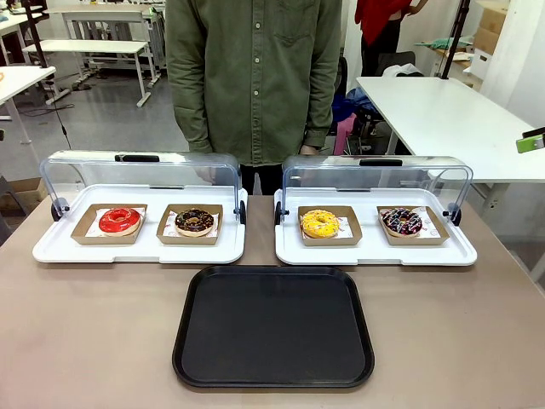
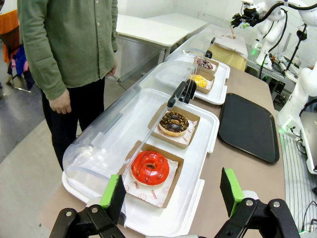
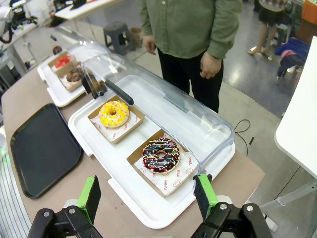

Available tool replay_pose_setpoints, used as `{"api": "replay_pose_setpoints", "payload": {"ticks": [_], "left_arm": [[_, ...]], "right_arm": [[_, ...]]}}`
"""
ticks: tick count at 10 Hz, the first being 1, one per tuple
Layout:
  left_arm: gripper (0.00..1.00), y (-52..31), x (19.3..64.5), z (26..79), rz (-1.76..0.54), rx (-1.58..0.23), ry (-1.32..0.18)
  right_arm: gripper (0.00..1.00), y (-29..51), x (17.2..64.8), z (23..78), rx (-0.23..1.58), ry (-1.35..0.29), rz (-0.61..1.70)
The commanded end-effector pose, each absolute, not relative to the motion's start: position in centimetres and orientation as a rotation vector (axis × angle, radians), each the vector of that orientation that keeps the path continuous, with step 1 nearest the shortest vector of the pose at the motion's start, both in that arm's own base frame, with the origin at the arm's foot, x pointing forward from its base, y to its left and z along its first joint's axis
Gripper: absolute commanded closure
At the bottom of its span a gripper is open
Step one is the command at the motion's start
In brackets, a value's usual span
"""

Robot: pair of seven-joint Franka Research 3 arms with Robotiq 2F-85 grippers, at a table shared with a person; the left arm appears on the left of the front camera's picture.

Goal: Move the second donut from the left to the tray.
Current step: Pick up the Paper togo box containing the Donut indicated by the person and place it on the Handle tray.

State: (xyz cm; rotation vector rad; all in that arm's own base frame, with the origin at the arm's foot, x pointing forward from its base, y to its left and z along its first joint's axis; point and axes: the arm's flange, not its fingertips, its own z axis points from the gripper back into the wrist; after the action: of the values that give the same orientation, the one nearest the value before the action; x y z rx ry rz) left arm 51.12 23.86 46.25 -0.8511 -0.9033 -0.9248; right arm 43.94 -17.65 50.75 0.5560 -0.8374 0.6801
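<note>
The second donut from the left has dark chocolate glaze with pale sprinkles and sits in a brown cardboard holder on the left white display tray, beside a red-glazed donut. The black tray lies bare at the table's near middle. My left gripper hovers open off to the left of the left display tray. Beyond the right display tray's end, my right gripper is open too, near the multicoloured-sprinkle donut.
The right display tray holds a yellow donut and a dark donut with multicoloured sprinkles. Both clear lids stand raised at the back. A person in a green shirt stands at the far edge.
</note>
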Motion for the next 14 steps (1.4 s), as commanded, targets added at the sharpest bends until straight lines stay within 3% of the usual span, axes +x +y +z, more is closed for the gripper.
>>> {"api": "replay_pose_setpoints", "payload": {"ticks": [1,14], "left_arm": [[0.00,23.76,51.03,46.42,-0.930,-0.857,-0.904],[0.00,23.76,51.03,46.42,-0.930,-0.857,-0.904]], "right_arm": [[0.00,-17.18,43.70,50.94,0.562,-0.845,0.671],[0.00,-17.18,43.70,50.94,0.562,-0.845,0.671]]}}
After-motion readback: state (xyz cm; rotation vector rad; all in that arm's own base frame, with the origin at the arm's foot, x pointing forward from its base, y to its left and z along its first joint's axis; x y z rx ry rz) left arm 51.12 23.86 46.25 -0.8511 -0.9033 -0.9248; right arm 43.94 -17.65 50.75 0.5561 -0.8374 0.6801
